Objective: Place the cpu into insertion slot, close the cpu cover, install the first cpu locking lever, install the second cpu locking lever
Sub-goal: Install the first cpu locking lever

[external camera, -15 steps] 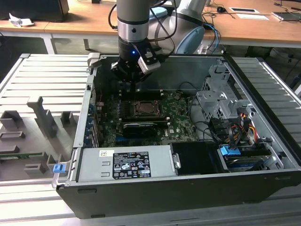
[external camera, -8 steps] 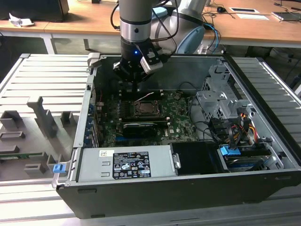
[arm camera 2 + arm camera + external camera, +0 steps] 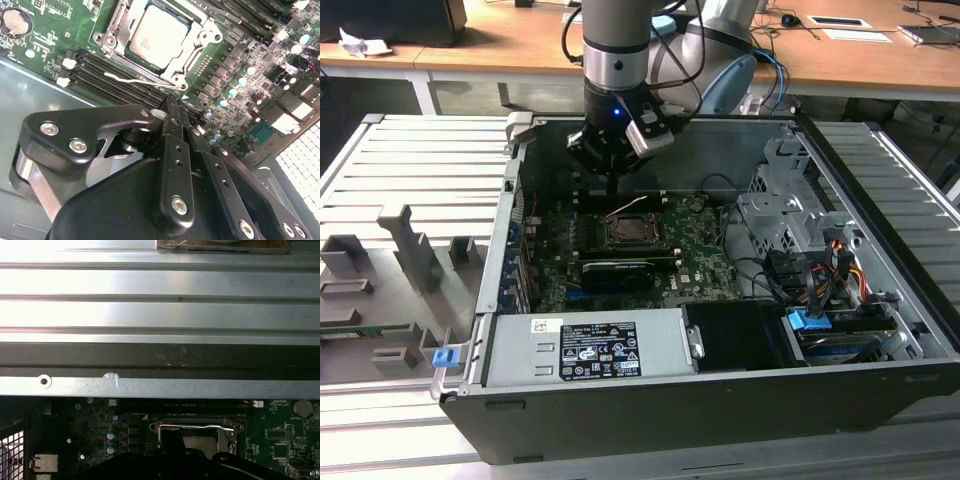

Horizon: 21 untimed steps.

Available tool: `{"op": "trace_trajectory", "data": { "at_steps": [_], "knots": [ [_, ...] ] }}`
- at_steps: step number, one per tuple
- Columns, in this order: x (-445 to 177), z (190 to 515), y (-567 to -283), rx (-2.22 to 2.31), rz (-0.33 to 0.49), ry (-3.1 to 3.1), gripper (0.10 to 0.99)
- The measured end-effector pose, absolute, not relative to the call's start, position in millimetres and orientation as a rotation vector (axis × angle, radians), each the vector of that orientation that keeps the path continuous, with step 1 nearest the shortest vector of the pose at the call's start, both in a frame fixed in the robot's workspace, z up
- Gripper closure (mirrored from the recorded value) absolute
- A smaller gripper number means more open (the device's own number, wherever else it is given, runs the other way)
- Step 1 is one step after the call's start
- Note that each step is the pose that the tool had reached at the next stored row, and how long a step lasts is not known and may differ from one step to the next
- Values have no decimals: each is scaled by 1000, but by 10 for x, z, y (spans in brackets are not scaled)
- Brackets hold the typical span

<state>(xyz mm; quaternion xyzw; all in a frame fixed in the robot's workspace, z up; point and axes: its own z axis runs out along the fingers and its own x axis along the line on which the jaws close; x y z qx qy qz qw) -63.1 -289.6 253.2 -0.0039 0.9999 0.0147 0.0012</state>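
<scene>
The cpu lies flat in the insertion slot, its dull grey face up. The silvery cpu cover is folded down around its edges. A thin metal locking lever runs along one side of the slot. My gripper hangs above the black memory slots beside the socket, its fingers pressed together with nothing between them. In the exterior view the gripper is just behind the insertion slot, a little above the board.
The green motherboard sits in an open computer case. A long black block lies in front of the socket, and a raised metal locking lever crosses the memory slots. Cables and a drive cage fill the exterior view's right.
</scene>
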Motion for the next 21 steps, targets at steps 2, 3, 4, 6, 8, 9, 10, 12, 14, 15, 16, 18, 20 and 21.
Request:
{"op": "trace_trajectory", "data": {
  "at_steps": [2,3,4,6,8,9,10,12,14,15,16,18,20,21],
  "knots": [
    [-618,2531,-2896,-12,46,3139,980],
    [-612,2530,-2896,-12,46,3139,980],
    [-606,2530,-2896,-12,46,3139,980],
    [-590,2526,-2896,-12,47,3139,980],
    [-564,2522,-2897,-12,51,3139,980],
    [-549,2518,-2898,-11,67,3139,980],
    [-541,2516,-2899,-11,83,3138,980],
    [-532,2510,-2900,-8,136,3136,980],
    [-528,2492,-2902,-7,156,3135,980],
    [-526,2476,-2902,-7,156,3135,980],
    [-522,2459,-2903,-7,156,3135,980],
    [-513,2421,-2902,-7,156,3135,980],
    [-501,2386,-2903,-8,156,3135,980],
    [-500,2361,-2903,-7,156,3135,980]
  ]
}}
